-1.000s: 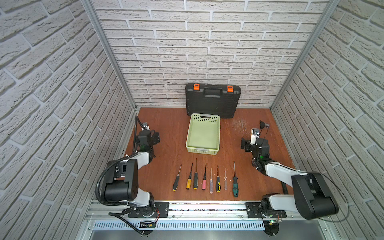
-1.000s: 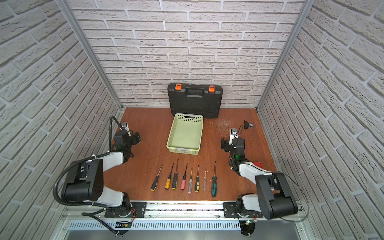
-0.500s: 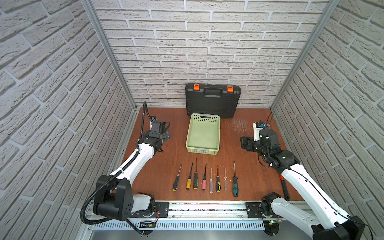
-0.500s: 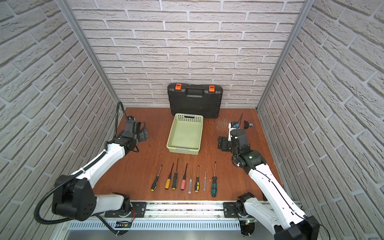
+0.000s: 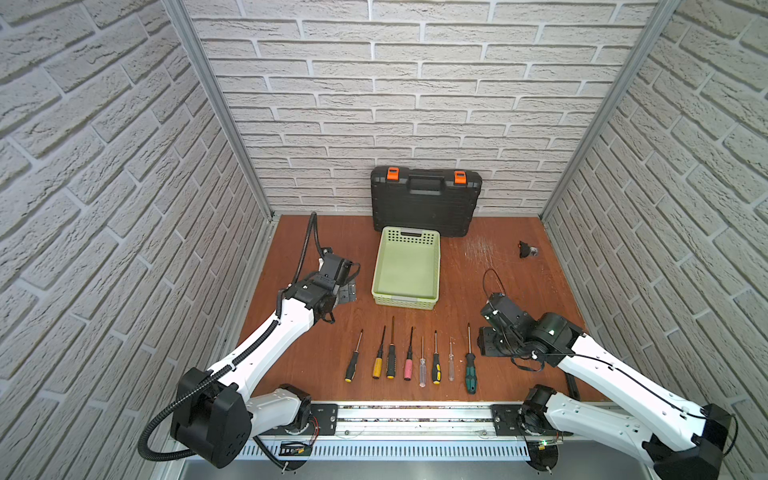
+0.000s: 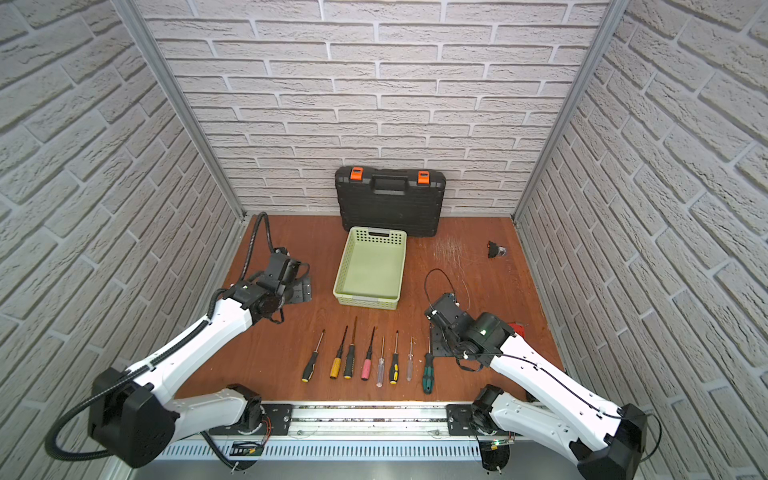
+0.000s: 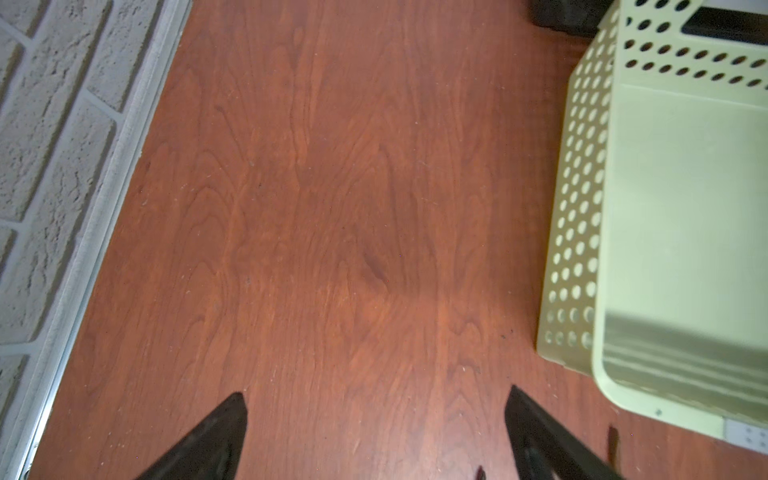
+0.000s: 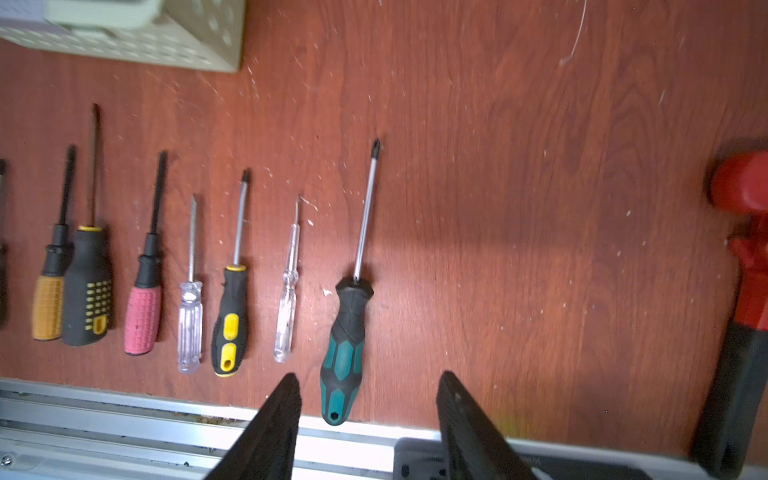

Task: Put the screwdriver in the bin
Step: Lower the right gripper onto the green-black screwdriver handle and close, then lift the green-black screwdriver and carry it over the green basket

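Observation:
Several screwdrivers lie in a row near the table's front edge. The green-and-black-handled screwdriver (image 5: pixel 470 370) (image 6: pixel 427 372) (image 8: pixel 347 332) is at the row's right end. My right gripper (image 5: pixel 488 340) (image 6: pixel 440 345) (image 8: pixel 370 375) hovers just right of its shaft, open and holding nothing; in the right wrist view the handle's end shows between the fingers. The pale green bin (image 5: pixel 407 270) (image 6: pixel 370 270) (image 7: pixel 685 208) stands empty behind the row. My left gripper (image 5: pixel 347 291) (image 6: pixel 301 289) (image 7: pixel 376 392) is open over bare wood left of the bin.
A black toolcase (image 5: pixel 426 203) with orange latches leans on the back wall behind the bin. A red-and-black tool (image 8: pixel 748 249) (image 6: pixel 517 330) lies right of my right gripper. A small black object (image 5: pixel 525 249) sits at back right. An aluminium rail (image 5: pixel 415 411) borders the front.
Both arms have unfolded. The left gripper moved towards the bin's left side. The right gripper swung forward to the right end of the screwdriver row and its jaws narrowed.

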Controlling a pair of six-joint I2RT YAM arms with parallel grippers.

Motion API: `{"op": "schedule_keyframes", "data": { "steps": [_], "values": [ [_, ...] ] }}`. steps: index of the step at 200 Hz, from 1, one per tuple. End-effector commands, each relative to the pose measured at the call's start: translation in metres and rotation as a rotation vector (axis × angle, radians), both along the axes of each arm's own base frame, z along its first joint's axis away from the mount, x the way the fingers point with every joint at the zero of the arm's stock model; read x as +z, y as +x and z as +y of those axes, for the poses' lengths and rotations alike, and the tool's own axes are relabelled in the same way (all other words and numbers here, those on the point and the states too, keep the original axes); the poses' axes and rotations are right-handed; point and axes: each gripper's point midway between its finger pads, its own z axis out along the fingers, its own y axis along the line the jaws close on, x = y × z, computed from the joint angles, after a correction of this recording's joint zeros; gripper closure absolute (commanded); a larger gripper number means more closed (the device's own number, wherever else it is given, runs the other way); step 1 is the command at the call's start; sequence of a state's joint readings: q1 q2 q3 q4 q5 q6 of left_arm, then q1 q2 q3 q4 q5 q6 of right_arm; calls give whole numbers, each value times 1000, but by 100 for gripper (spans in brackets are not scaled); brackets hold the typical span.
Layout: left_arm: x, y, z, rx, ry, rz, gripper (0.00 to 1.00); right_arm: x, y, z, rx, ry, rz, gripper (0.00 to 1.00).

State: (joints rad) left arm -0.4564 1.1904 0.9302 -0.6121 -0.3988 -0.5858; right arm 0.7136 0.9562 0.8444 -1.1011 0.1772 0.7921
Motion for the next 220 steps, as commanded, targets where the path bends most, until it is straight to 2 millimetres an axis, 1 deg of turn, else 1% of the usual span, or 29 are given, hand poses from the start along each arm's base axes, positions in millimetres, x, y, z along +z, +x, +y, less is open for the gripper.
{"op": "schedule_keyframes", "data": {
  "steps": [1, 17, 46, 81, 96, 131, 181, 220],
  "values": [
    [6, -7, 8, 38, 0, -18, 4, -16, -10, 7, -45, 11, 72, 46],
    [11, -7, 10, 39, 6, -36, 4, -28, -10, 11, -47, 3, 94, 45],
    [11, -11, 11, 29, 20, -29, 4, -49, -7, 21, -48, 25, 113, 45],
    [12, -13, 15, 29, 38, -37, 2, -75, -11, 33, -39, 40, 177, 47],
    [12, -12, 15, 26, 41, -41, 2, -81, -12, 35, -37, 28, 190, 47],
    [10, -9, 14, 17, 49, -49, 2, -92, -16, 25, -59, -30, 219, 48],
    [16, -7, 15, 1, 59, -71, 2, -107, -16, 27, -53, -61, 262, 49],
    [19, -7, 17, 6, 46, -85, 2, -117, -16, 35, -45, -43, 284, 51]
  ]
}}
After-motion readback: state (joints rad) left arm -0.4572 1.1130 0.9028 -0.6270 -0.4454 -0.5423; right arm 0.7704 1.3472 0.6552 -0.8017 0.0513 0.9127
